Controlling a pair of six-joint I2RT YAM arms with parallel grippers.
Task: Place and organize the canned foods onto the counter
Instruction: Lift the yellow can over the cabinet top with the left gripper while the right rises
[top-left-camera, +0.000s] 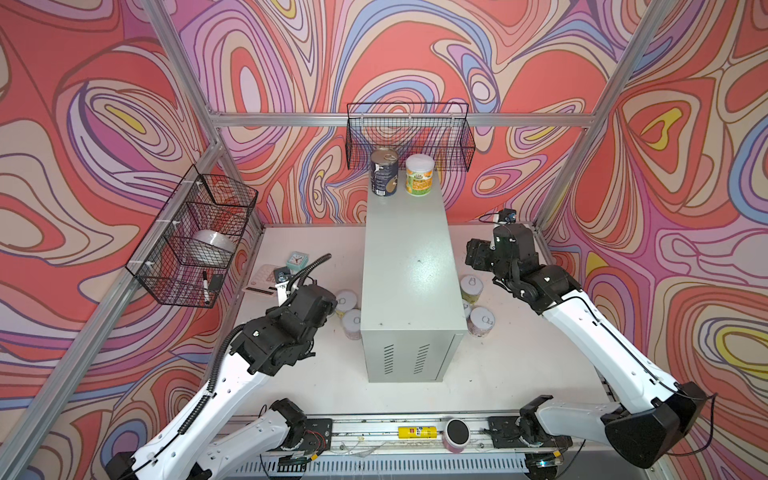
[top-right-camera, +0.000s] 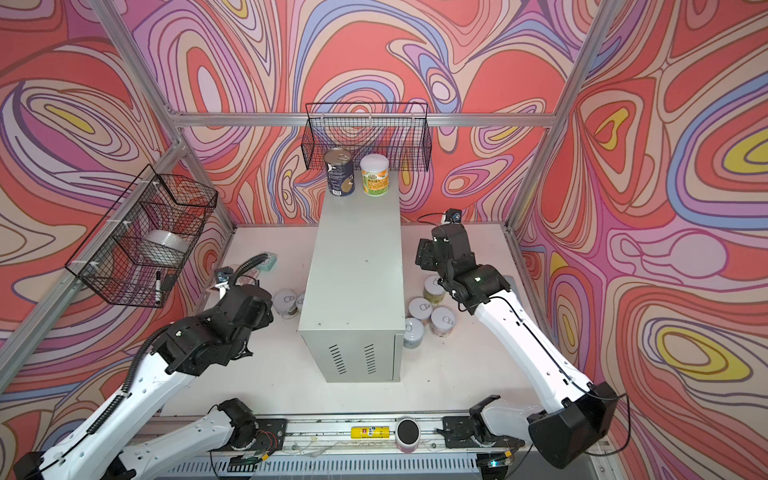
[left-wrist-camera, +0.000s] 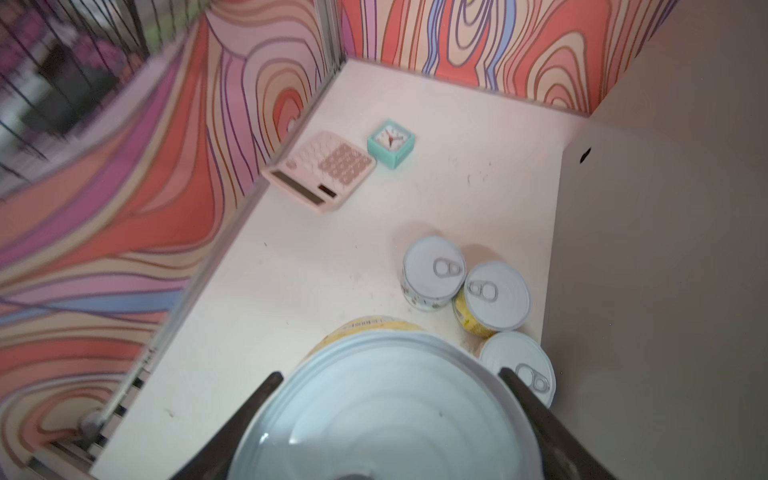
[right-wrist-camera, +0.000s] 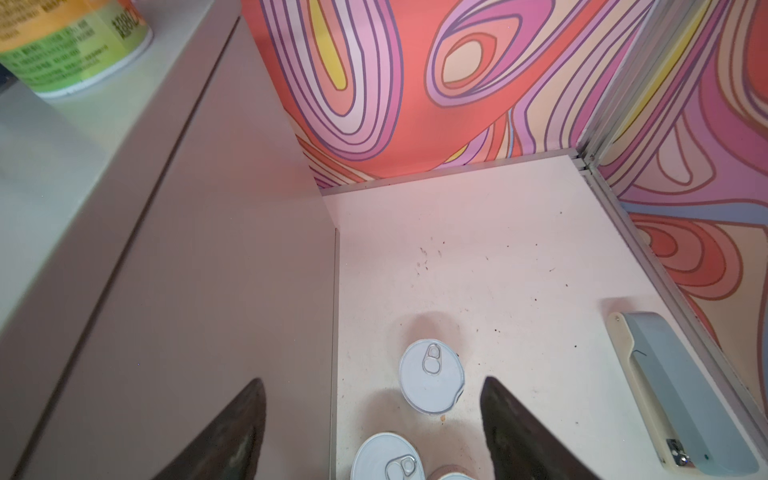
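Glossy grey metal counter (top-left-camera: 409, 266); black wire basket (top-left-camera: 453, 141); matt white tabletop (top-left-camera: 519, 374)

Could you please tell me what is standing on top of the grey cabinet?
At the far end of the cabinet stand two upright cans, side by side: a dark-blue tin and an orange-and-green can. The top just behind them is hidden.

A: Where do the top views sit?
B: High at the front, side by side, looking down and back over the whole table (top-left-camera: 519, 374); both share the grey cabinet (top-left-camera: 409, 266).
A: The wrists?
B: Close, low; left right above a can (left-wrist-camera: 386, 415), right beside the cabinet, its fingers (right-wrist-camera: 232, 432) in frame.
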